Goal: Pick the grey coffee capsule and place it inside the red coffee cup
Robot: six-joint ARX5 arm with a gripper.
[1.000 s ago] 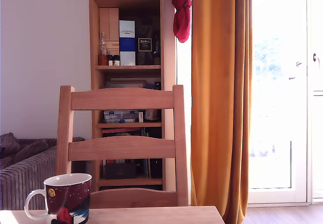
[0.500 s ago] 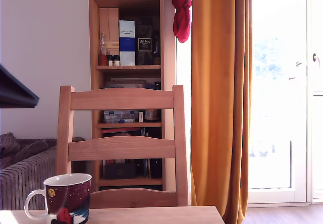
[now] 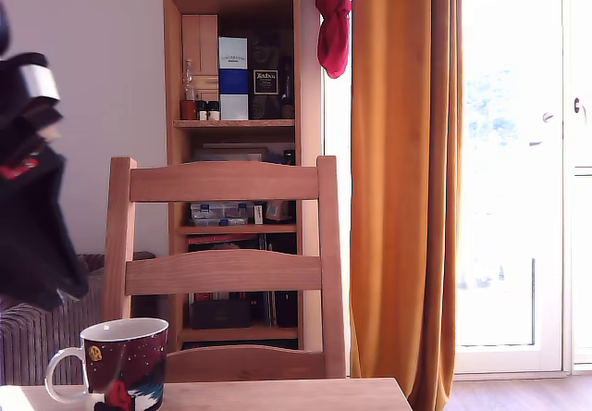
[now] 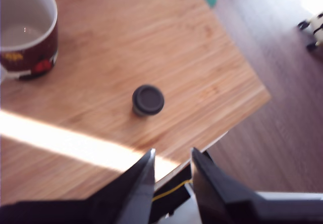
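Only the wrist view shows the small dark grey round coffee capsule (image 4: 148, 100). It stands on the light wooden surface (image 4: 151, 37), well apart from the dark red ceramic coffee cup with white inside (image 4: 26, 30), and nothing touches it. It is a short, stubby cylinder with a dark flat round face turned up toward the camera, so its axis is upright; a little of its side wall shows under that face. A bright band of sunlight crosses the surface between the capsule and the claw (image 4: 172, 162). The two dark fingers (image 4: 137, 183) of the claw are a little apart, with a narrow gap between them and nothing inside. The claw hangs over the edge of the surface, near the capsule but not reaching it. Past that edge is a dark wooden floor (image 4: 282, 123).

The exterior view does not show the capsule. It shows the cup (image 3: 123, 365) from the side, upright, with its white handle toward the exterior view's left and a yellow dot and red figure printed on it. A blurred black part of the arm (image 3: 32, 198) fills that view's left edge. Behind the cup stand a wooden chair (image 3: 222, 263), a bookshelf (image 3: 236, 105) and an orange curtain (image 3: 402, 180).
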